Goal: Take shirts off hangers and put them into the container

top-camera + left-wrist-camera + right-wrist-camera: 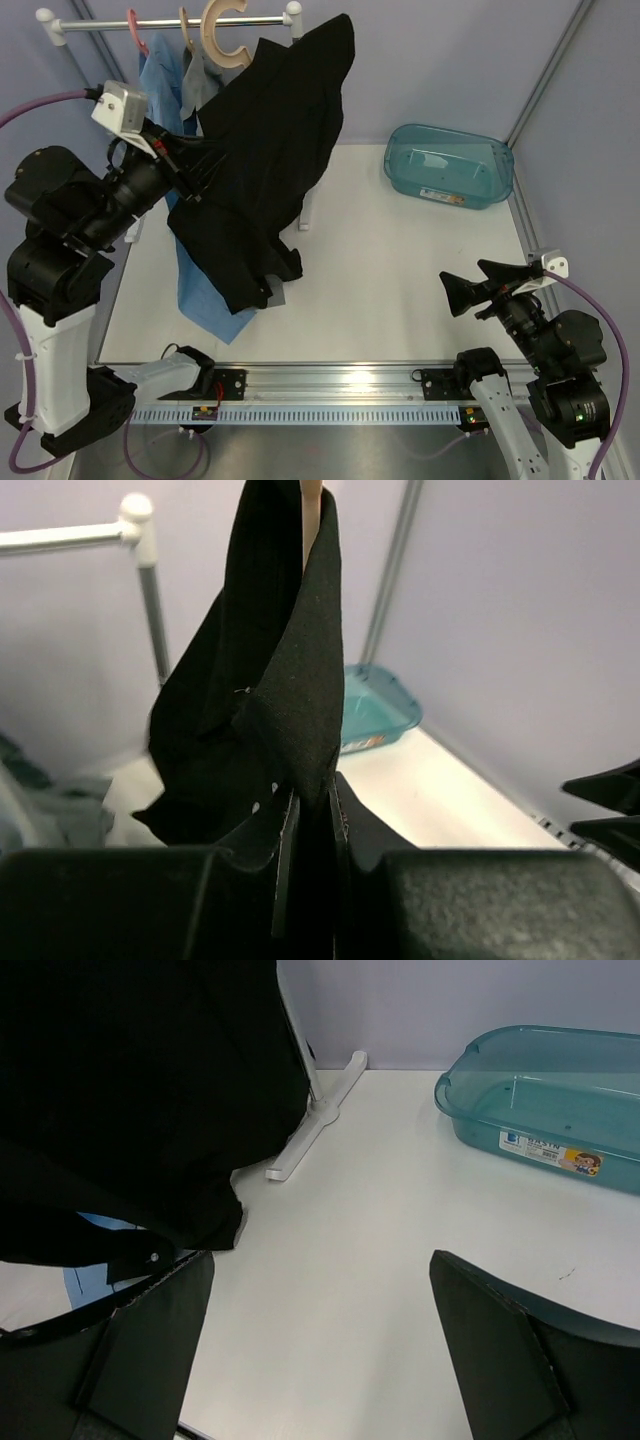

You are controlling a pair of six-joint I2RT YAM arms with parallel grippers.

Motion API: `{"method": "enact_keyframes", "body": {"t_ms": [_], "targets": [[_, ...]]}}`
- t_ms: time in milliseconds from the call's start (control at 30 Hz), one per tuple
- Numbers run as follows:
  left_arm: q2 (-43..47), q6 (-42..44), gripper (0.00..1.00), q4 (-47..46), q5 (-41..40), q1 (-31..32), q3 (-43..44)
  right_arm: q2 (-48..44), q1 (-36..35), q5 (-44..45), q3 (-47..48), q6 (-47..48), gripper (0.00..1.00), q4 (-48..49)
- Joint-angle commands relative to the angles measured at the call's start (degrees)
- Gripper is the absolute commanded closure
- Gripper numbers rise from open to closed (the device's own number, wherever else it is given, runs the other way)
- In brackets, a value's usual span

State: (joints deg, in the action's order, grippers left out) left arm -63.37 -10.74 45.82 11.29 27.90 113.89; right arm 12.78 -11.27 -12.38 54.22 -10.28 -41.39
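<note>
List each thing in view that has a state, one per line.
black shirt: on tan hanger, pinched by left gripper
grey shirt: hanging from rail
light blue shirt: hanging from rail
container: upright, empty
left gripper: shut on black shirt
right gripper: open, holding nothing

the rail (170, 20) stands at the table's (400, 280) far left, hangers (222, 52) hooked on it. the front shirt (270, 170) hangs before it, lower end in the air above the table, over two back shirts (160, 80) behind and left of it. the tub (450, 190) sits on the table at far right, well apart from the rail.
</note>
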Motion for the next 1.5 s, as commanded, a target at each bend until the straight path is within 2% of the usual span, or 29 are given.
{"method": "enact_keyframes", "body": {"t_ms": [0, 100, 267, 367, 567, 800, 900, 1033, 1167, 1400, 1467], "targets": [[-1.7, -0.2, 0.97, -5.2, 8.3, -0.1, 5.4, 0.7, -0.7, -1.8, 1.4, 0.0, 0.01, 0.1], [-2.1, -0.5, 0.97, -5.2, 9.1, -0.1, 3.8, 0.8, -0.7, -1.2, 1.8, -0.7, 0.01, 0.1], [-3.0, 0.1, 1.0, -5.5, 12.1, 0.8, -7.1, 2.5, -0.7, 2.3, 3.1, -4.1, 0.01, -0.7], [-3.8, 3.6, 1.0, -6.7, 8.8, 7.2, -15.2, 4.7, -0.7, 2.1, 3.5, -5.3, 0.0, 0.1], [-4.0, 7.4, 1.0, -17.2, 4.5, 16.7, -31.4, 10.4, -0.7, -1.0, 3.8, -3.1, 0.01, 5.4], [-7.5, 7.6, 1.0, -22.7, 1.4, 20.3, -38.7, 22.9, -0.7, -5.9, 7.4, -5.4, 0.01, 12.0], [-8.0, 7.7, 1.0, -23.7, 0.0, 21.1, -41.1, 27.0, -1.6, -6.3, 8.1, -7.0, 0.05, 16.2], [-8.9, 6.2, 1.0, -24.9, -2.4, 21.1, -42.2, 33.5, -7.5, -2.5, 9.7, -6.1, 0.09, 20.8], [-9.5, 5.1, 1.0, -24.9, -3.0, 21.1, -42.3, 39.8, -19.8, 7.3, 13.7, -2.9, 0.09, 21.8], [-8.3, 4.1, 1.0, -25.2, -3.3, 21.1, -44.5, 47.4, -25.9, 11.8, 16.7, -1.9, 0.14, 26.7], [-7.8, 4.1, 1.0, -25.3, -3.1, 21.3, -44.9, 49.4, -26.6, 14.4, 17.7, -1.7, 0.18, 27.2]]}}
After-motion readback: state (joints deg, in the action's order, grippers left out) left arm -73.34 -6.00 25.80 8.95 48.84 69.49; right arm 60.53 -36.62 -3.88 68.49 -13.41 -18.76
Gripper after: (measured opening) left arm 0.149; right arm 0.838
